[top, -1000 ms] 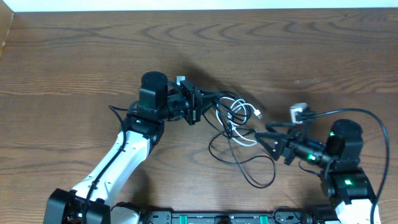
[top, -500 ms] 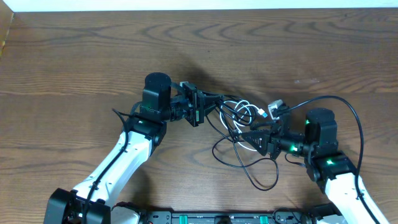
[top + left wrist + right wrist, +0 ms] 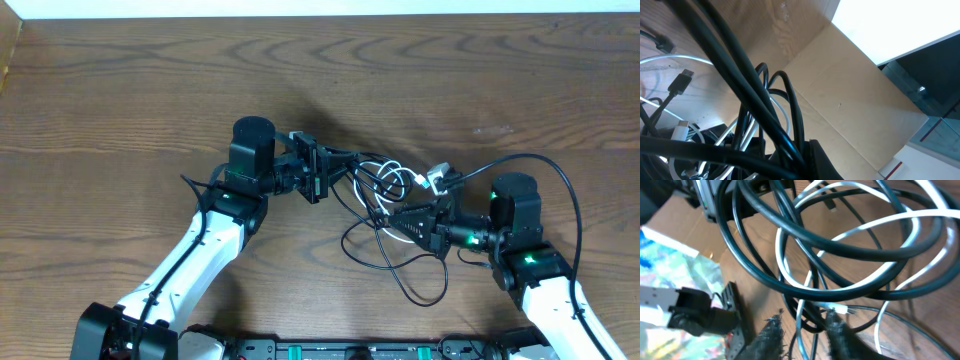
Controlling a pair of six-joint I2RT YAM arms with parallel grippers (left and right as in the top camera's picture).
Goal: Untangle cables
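Note:
The cables (image 3: 385, 188) hang tangled above the wooden table (image 3: 120, 90) between my two arms: black cords and a white one, with a small white plug (image 3: 437, 178) at the right. A black loop (image 3: 420, 285) trails toward the front. My left gripper (image 3: 322, 172) is shut on black cords at the tangle's left end; these cords (image 3: 740, 65) cross the left wrist view, and a black connector (image 3: 682, 80) hangs beside them. My right gripper (image 3: 392, 222) points left into the tangle. Its fingers (image 3: 771, 336) stand apart, with the white cord (image 3: 801, 315) and a black cord between them.
A thick black arm cord (image 3: 565, 185) arcs over the right arm. The table's far edge (image 3: 320, 12) runs along the top of the overhead view. A cardboard piece (image 3: 8, 50) sits at the far left corner.
My right gripper has moved left and down into the tangle, and its fingers have drawn closer together. The left arm shifted slightly and still holds the black cords.

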